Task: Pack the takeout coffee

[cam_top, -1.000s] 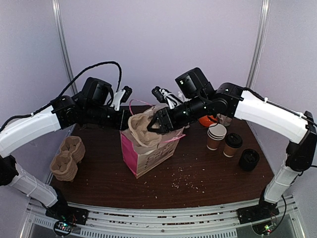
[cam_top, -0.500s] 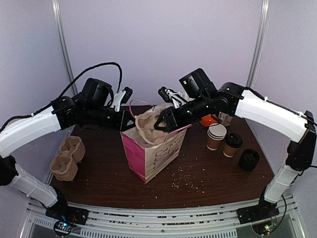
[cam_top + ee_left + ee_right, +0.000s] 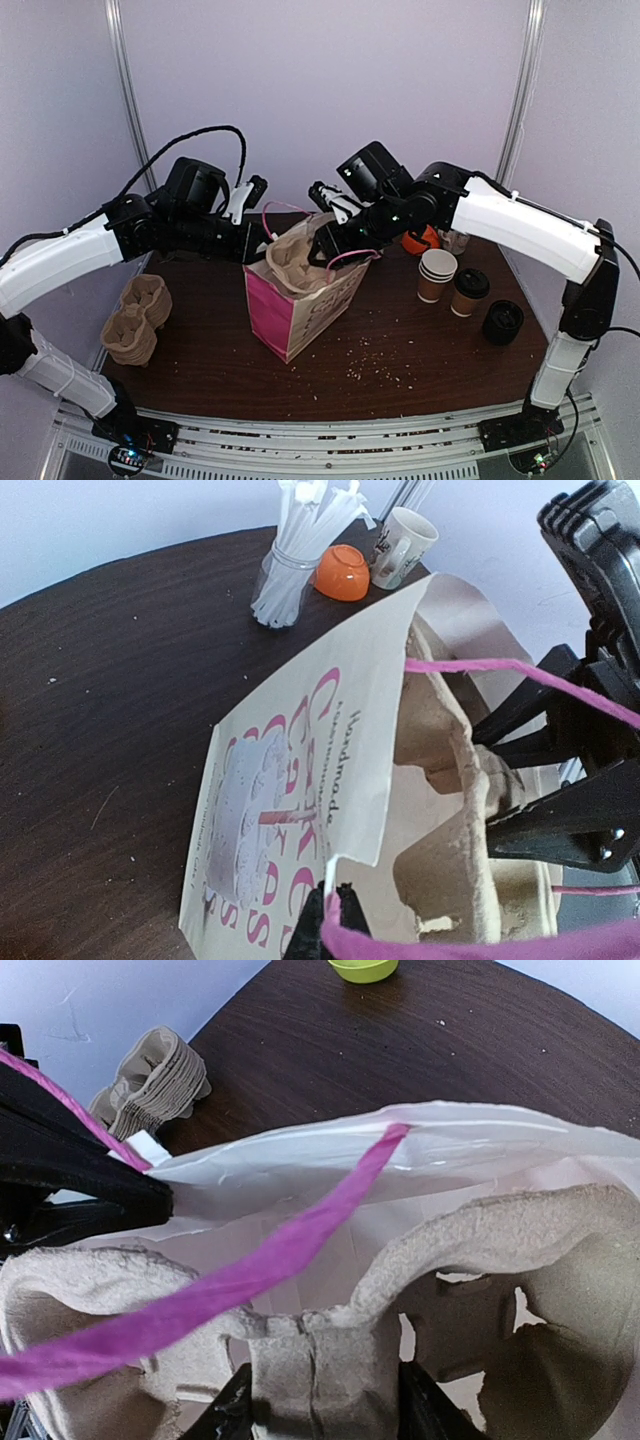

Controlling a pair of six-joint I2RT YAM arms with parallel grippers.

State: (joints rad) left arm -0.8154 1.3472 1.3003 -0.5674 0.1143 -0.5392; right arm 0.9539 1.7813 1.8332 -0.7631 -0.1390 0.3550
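The left claw (image 3: 326,918) pinched shut on the pink bag (image 3: 300,310) rim; the right claw (image 3: 318,1415) gripped the cardboard cup tray (image 3: 295,262) inside it. The takeout coffee (image 3: 470,290) stood on the desk (image 3: 400,355), at the bag's 3 o'clock.

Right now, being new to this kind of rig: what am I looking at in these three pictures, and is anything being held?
Two white robot arms with two-finger grippers stand at the near edge of a table. One picture looks down from above and behind them; the other two come from a camera on each wrist. The left gripper pinches the rim of a paper bag. The right gripper grips a pulp carrier, partly inside the bag. On the table: a stack of carriers, open cups, a lidded cup, an orange bowl, a mug and straws.
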